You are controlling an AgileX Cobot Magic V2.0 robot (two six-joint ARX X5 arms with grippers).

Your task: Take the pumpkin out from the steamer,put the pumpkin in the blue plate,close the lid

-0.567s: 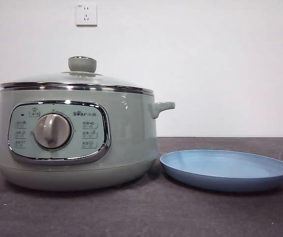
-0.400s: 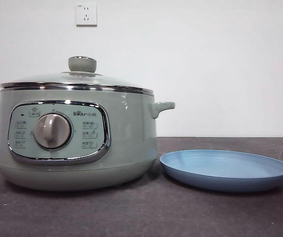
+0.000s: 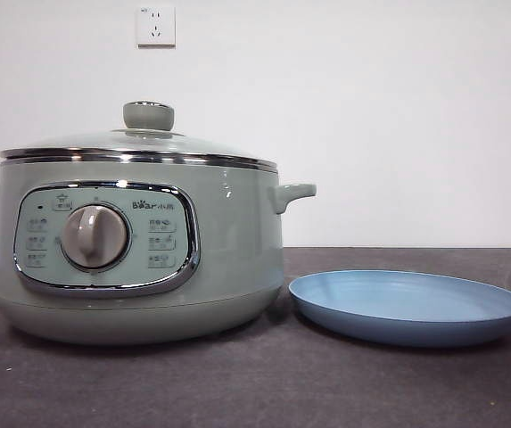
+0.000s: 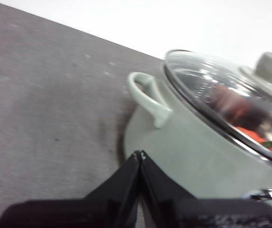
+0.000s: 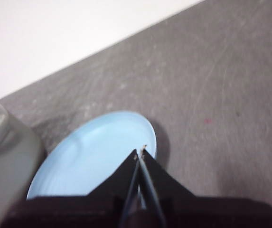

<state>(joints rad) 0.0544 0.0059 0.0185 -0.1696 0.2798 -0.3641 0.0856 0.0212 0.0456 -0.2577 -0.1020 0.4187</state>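
Only the grippers have moved since the earlier frames. The pumpkin (image 4: 250, 134) lies under the lid (image 3: 139, 141) inside the steamer (image 3: 228, 259), beside the blue plate (image 3: 407, 308). The left gripper (image 4: 139, 155), clenched empty, hangs beside the steamer's handle, apart from the pumpkin; the right gripper (image 5: 140, 152), also clenched, hovers short of the plate.

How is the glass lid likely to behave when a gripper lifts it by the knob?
The lid looks rigid, probably fairly heavy given glass with a chrome rim. Its rounded, smooth knob may slip between jaws. Held only there, it could tilt or swing.

Front camera low, level, close; wrist cameras angled down; all share steamer (image 3: 139, 250), perhaps
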